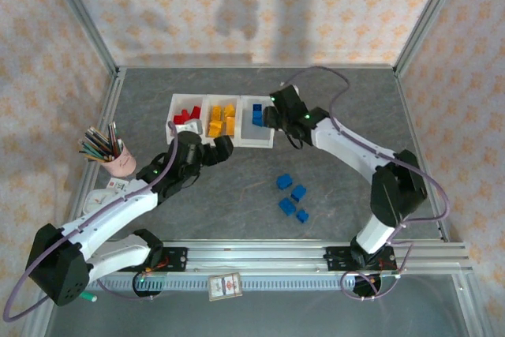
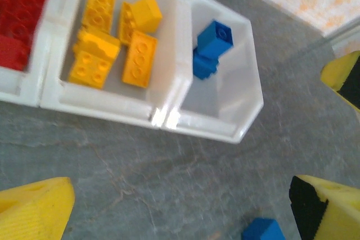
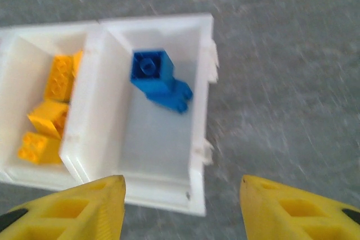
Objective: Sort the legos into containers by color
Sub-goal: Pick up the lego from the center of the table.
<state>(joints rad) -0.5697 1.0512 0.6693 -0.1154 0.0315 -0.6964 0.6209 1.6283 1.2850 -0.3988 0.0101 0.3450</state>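
A grey stone-patterned table (image 1: 347,179) sits inside walls of pale floral paper. Nearest the arm bases, four blue legos (image 1: 286,206) lie loose on the right and probably remain to be sorted. Further in, the left gripper (image 1: 223,147) hovers just before the containers (image 1: 254,144), fingers spread wide and empty. A pink cup (image 1: 120,165) of pencils stands off to the left. Red bricks (image 1: 186,118) fill the left compartment, yellow bricks (image 1: 221,120) the middle, and two blue bricks (image 3: 160,80) the right. The right gripper (image 1: 270,118) hangs above that blue compartment, about half open and empty.
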